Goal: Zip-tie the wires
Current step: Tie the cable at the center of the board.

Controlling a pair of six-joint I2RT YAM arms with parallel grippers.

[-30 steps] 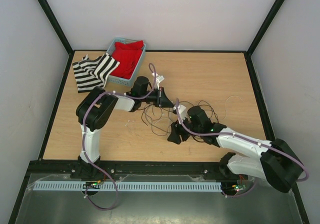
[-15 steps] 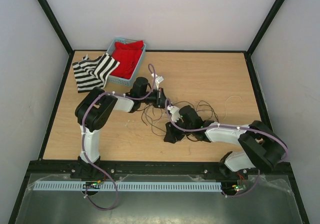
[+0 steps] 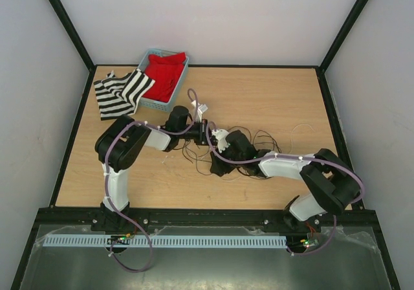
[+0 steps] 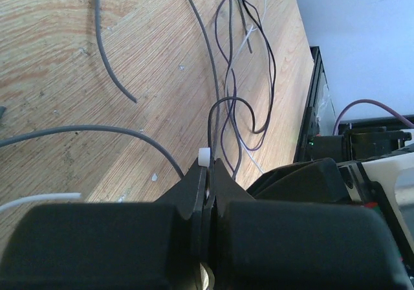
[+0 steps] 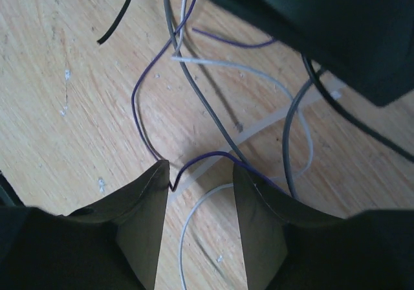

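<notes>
Moved: right gripper [image 3: 218, 165] has travelled leftward over the past second and now sits just beside the left gripper [image 3: 206, 135]; the right arm's elbow has folded inward.
Right claw: fingers moderately apart, low over the board, gripping nothing.
Left claw: fingers pressed together, a small white block [image 4: 204, 155] nipped at the tips; whether it belongs to the tie cannot be told.
Wires: thin dark and pale wire strands [image 5: 194, 83] in loose loops on the light wooden tabletop [image 3: 278, 92], around both claws; one purple-dark strand arcs across the right claw's gap.
Tie: thin translucent-white plastic zip tie [image 5: 259, 129], running across the wood from the right claw's gap toward the left gripper's black body.
Background: blue plastic basket [image 3: 183, 78] holding red cloth [image 3: 165, 73]; black-and-white striped cloth [image 3: 119, 92] beside it.
</notes>
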